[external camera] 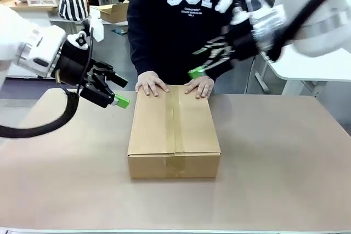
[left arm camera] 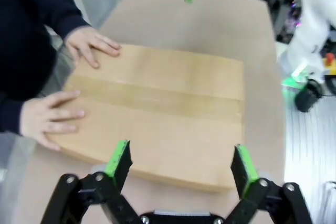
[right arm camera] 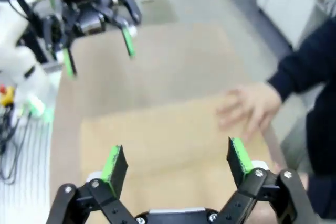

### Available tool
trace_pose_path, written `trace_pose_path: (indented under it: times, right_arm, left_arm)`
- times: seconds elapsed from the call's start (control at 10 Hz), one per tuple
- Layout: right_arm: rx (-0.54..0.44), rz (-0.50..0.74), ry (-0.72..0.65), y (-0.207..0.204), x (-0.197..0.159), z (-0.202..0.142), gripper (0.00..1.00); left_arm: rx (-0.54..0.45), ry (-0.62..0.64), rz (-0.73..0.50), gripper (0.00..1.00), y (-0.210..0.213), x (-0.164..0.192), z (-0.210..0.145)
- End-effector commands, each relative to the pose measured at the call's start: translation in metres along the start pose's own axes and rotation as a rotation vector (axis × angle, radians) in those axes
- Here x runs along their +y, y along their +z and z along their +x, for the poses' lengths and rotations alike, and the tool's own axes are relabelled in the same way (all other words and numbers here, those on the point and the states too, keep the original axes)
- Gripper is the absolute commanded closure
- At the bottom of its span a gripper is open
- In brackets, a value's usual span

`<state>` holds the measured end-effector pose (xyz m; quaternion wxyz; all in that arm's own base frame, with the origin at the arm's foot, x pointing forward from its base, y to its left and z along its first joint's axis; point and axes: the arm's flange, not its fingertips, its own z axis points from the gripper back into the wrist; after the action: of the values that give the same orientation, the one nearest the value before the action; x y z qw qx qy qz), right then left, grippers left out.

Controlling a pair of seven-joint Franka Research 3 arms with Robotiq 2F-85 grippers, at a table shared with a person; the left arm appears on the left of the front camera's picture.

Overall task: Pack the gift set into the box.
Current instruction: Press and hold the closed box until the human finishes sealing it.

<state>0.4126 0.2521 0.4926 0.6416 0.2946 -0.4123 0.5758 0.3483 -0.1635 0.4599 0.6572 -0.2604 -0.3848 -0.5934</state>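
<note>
The left gripper (external camera: 112, 89) hangs in the air just off the box's left far corner, its fingers spread wide and holding nothing; in its own wrist view the two green pads (left arm camera: 118, 159) stand far apart with the box lid showing between them. The right gripper (external camera: 205, 61) is raised above the box's far right corner, in front of the person's dark sweater, and is somewhat blurred. Its wrist view shows its fingers (right arm camera: 239, 156) also spread wide and empty, with the box top below them.

The box (external camera: 174, 132) sits near the middle of the table (external camera: 285, 168), its long side running away from the robot. Its flaps are folded shut and a strip of tape runs down the centre seam and over the near face. The gift set cannot be seen in any view.

The person stands at the far end of the box with both palms pressed flat on its lid: one hand (external camera: 151, 85) on the left flap, the other hand (external camera: 199, 86) on the right flap, both at the far edge.
</note>
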Motion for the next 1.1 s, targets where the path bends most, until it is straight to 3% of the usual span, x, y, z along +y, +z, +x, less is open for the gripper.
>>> trace_pose_path:
  times: [0.0, 0.2, 0.3, 0.4, 0.5, 0.6, 0.7, 0.8, 1.0]
  right_arm:
    - [-0.361, 0.131, 0.187, -0.056, -0.018, -0.091, 0.0]
    - [-0.273, 0.162, 0.161, -0.068, -0.01, -0.122, 0.0]
    - [-0.22, 0.202, 0.154, -0.062, -0.008, -0.131, 0.0]
    - [-0.277, 0.092, 0.139, -0.048, -0.005, -0.055, 0.0]
    - [-0.277, 0.092, 0.139, -0.048, -0.005, -0.055, 0.0]
    - [-0.288, 0.15, 0.12, -0.06, -0.006, -0.119, 0.0]
    - [-0.212, 0.169, 0.067, -0.053, -0.005, -0.111, 0.0]
    - [-0.093, 0.223, -0.035, -0.052, -0.009, -0.124, 0.0]
    - [0.014, 0.308, -0.173, -0.059, -0.007, -0.149, 0.0]
  left_arm:
    - [-0.092, -0.155, 0.029, 0.0, -0.046, 0.006, -0.041]
    - [-0.109, -0.193, 0.051, 0.0, -0.072, 0.006, -0.058]
    - [-0.132, -0.148, 0.02, 0.0, -0.077, 0.008, -0.057]
    - [-0.138, -0.016, -0.053, 0.0, -0.058, 0.014, -0.053]
    - [-0.086, -0.16, 0.033, 0.0, -0.065, 0.006, -0.056]
    - [-0.086, -0.16, 0.033, 0.0, -0.065, 0.006, -0.056]
    - [-0.111, -0.114, -0.001, 0.0, -0.07, 0.006, -0.061]
    - [-0.142, -0.125, 0.037, 0.0, -0.076, 0.008, -0.058]
    - [-0.168, -0.152, 0.004, 0.0, -0.092, 0.011, -0.059]
